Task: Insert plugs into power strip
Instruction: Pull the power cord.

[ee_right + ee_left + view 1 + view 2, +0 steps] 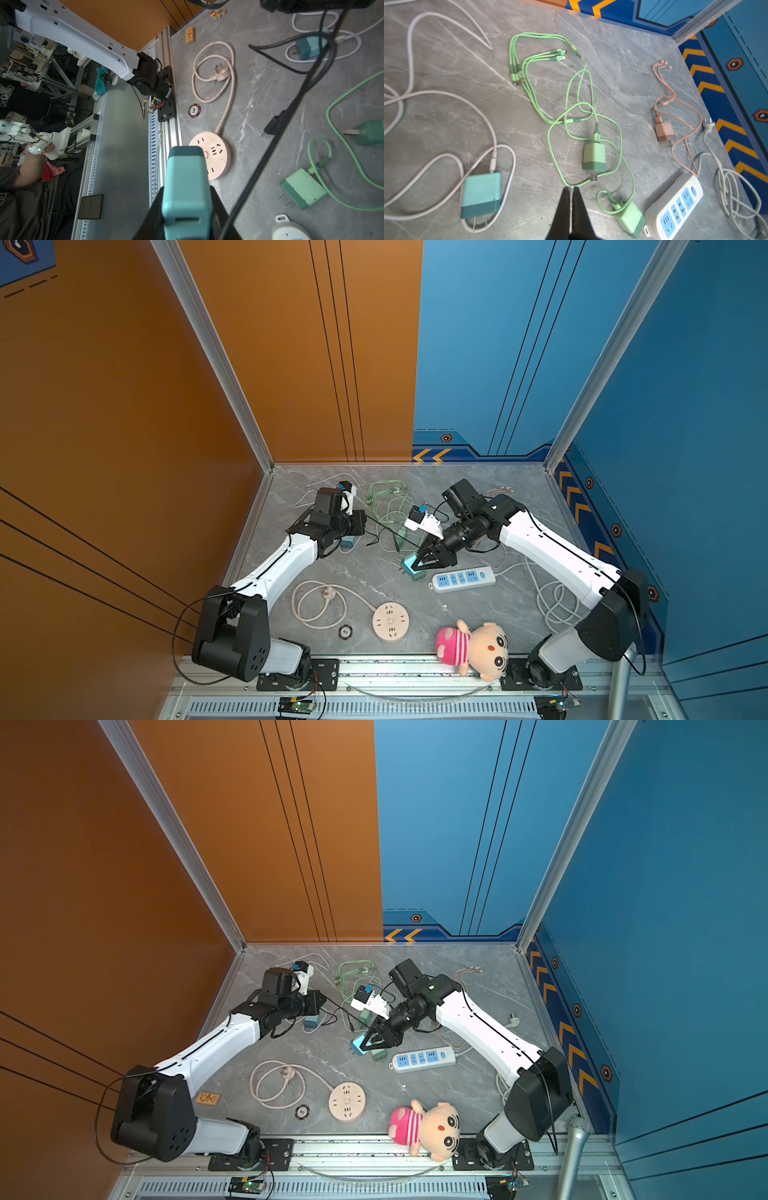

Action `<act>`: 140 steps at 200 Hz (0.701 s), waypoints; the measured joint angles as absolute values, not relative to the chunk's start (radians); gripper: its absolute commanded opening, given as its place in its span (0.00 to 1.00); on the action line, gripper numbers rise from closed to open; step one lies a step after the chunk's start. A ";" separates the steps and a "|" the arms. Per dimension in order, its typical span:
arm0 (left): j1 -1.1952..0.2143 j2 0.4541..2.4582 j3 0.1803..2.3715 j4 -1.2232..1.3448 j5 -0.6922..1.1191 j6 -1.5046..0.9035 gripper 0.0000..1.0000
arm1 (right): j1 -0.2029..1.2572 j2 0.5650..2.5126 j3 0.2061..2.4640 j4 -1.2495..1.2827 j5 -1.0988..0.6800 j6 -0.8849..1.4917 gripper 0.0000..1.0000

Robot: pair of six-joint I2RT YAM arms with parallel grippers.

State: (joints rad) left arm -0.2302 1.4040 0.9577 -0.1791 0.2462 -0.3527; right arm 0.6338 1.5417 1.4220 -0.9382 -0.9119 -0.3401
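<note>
Right end effector (187, 199) pinches a teal plug (187, 178) by two opposite sides, with the dark prong end pointing away from the wrist. In both top views the plug is just off the power strip (463, 578), at the end opposite its cord, and sits in no socket. Whether it touches the tabletop (365, 572) cannot be told. A green plug (630, 216) lies on its side just beside that same end of the strip.

Left end effector (572, 188) has its fingers pressed together, the tips at a black cable (583, 183). Whether the cable is caught between them cannot be told. Just past the tips lies a second green plug (593, 158), farther from the strip than the first, its prongs aimed back at the tips.

A pink plug (664, 132) lies beyond the strip toward the back wall, trailing a thin pink cable. A second teal plug (480, 195) lies well apart from the strip on the left arm's side, ringed by its white cable (508, 182). A round socket (390, 622) sits nearer the front edge than the strip.
</note>
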 measured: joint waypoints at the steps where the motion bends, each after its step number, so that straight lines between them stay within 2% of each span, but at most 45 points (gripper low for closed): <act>1: -0.226 1.404 0.958 -0.180 0.245 -0.356 0.07 | 0.633 1.540 1.420 -0.939 -0.912 -0.340 0.00; 27: -0.153 1.399 0.958 -0.200 0.246 -0.388 0.07 | 0.593 1.475 1.384 -0.924 -0.899 -0.340 0.00; 67: -0.170 1.391 0.988 -0.206 0.272 -0.385 0.08 | 0.578 1.462 1.373 -0.926 -0.909 -0.340 0.00; 97: -0.220 1.387 1.041 -0.204 0.270 -0.379 0.12 | 0.589 1.485 1.362 -0.927 -0.927 -0.334 0.00; 108: -0.237 1.380 1.055 -0.199 0.271 -0.372 0.18 | 0.590 1.495 1.362 -0.927 -0.930 -0.332 0.00; 124: -0.254 1.368 1.069 -0.205 0.278 -0.342 0.40 | 0.589 1.502 1.362 -0.926 -0.930 -0.332 0.00; 140: -0.271 1.367 1.095 -0.235 0.280 -0.323 0.44 | 0.587 1.501 1.361 -0.917 -0.929 -0.319 0.00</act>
State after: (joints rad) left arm -0.2714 1.3670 1.0950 -0.2352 0.2798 -0.3233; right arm 0.5865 1.5009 1.3613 -0.9173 -0.9291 -0.3191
